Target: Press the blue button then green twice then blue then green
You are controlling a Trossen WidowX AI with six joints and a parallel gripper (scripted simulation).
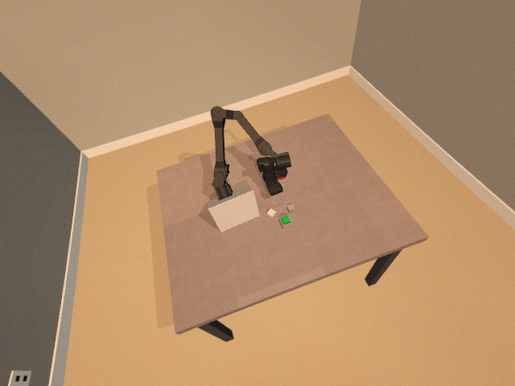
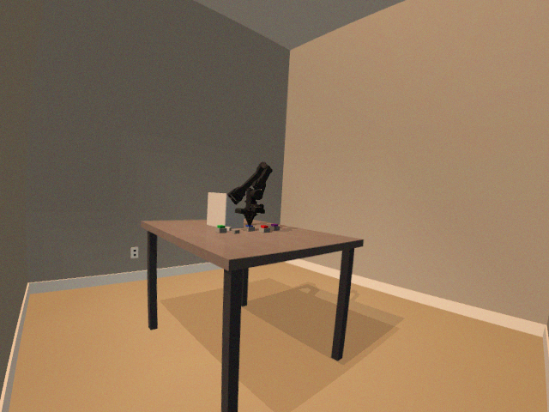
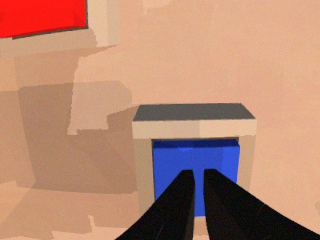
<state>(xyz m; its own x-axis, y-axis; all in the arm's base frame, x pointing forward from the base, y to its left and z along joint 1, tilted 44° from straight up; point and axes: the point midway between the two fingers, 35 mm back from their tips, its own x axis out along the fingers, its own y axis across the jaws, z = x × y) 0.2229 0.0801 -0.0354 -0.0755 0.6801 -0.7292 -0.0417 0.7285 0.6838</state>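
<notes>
One claw (image 1: 274, 191) (image 2: 250, 225) (image 3: 198, 179), two blocks, four buttons.

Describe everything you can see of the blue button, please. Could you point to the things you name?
The blue button (image 2: 250, 227) (image 3: 196, 160) has a smooth, plastic-looking, roughly square cap set in a pale grey housing that stands upright on the table. The shut gripper (image 2: 250, 224) (image 3: 198, 179) points down at it, its fingertips over the cap; whether they touch it, or whether it is pressed, I cannot tell. The red button (image 2: 264, 227) (image 3: 42, 17) is nearby, and the top view hides the blue one.
</notes>
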